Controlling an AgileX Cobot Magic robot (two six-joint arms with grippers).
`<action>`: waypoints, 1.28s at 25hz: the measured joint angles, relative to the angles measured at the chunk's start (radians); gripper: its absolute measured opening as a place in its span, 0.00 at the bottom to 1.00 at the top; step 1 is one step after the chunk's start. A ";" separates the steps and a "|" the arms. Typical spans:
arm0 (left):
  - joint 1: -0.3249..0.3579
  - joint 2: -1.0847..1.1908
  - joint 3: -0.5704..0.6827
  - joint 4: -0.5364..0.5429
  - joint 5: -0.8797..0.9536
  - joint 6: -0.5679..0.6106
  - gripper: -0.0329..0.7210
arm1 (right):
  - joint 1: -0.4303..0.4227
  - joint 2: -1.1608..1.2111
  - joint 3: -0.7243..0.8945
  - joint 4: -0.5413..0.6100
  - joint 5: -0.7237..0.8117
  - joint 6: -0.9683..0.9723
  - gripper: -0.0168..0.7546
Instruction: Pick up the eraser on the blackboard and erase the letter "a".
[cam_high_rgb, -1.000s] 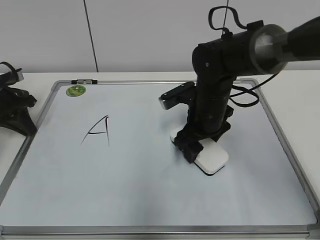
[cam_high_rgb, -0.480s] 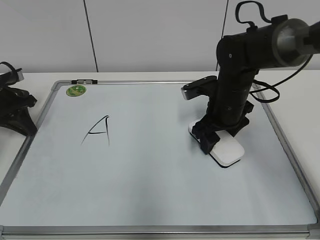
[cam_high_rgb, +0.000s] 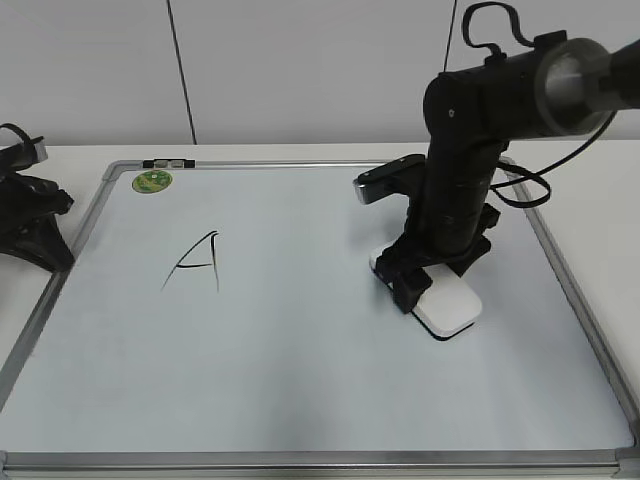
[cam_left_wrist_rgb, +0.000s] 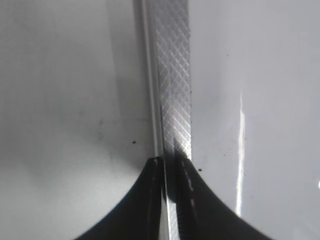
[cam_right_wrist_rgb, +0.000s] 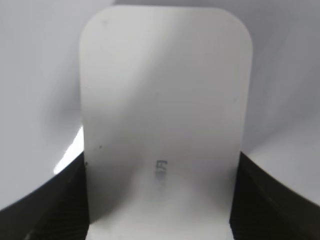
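Your eraser (cam_high_rgb: 449, 304) lies flat on the right half of the blackboard (cam_high_rgb: 300, 380), white top up, with the right gripper (cam_high_rgb: 424, 275) pressed down over its far end. In the right wrist view the eraser (cam_right_wrist_rgb: 165, 115) fills the frame between 2 dark fingers (cam_right_wrist_rgb: 55, 205) that sit tight against its 2 long edges, so that pincer is clamped on it; a smudge of grey lettering on the top is too blurred to read. You can see only 1 mark on the board, a tall angular letter "A" (cam_high_rgb: 196, 262) on the left half, well apart from the eraser; no small round "a" shows, and the arm's body hides the patch of board just behind the eraser. A green round sticker (cam_high_rgb: 152, 181) sits near the far left corner. The left gripper (cam_high_rgb: 25, 215) rests off the board's left edge, partly cut off by the frame; in the left wrist view its dark tips (cam_left_wrist_rgb: 170, 200) lie over the hatched metal frame of the blackboard (cam_left_wrist_rgb: 172, 75), and that pincer is shut.
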 joint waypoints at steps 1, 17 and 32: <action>0.000 0.000 0.000 0.000 0.000 0.000 0.09 | 0.015 0.000 0.000 0.000 0.000 0.002 0.70; 0.000 0.000 0.000 0.000 0.000 0.000 0.09 | 0.142 -0.018 -0.100 -0.003 0.132 -0.007 0.70; 0.000 0.000 0.000 0.000 0.000 0.000 0.09 | -0.162 -0.118 -0.116 -0.043 0.214 0.088 0.70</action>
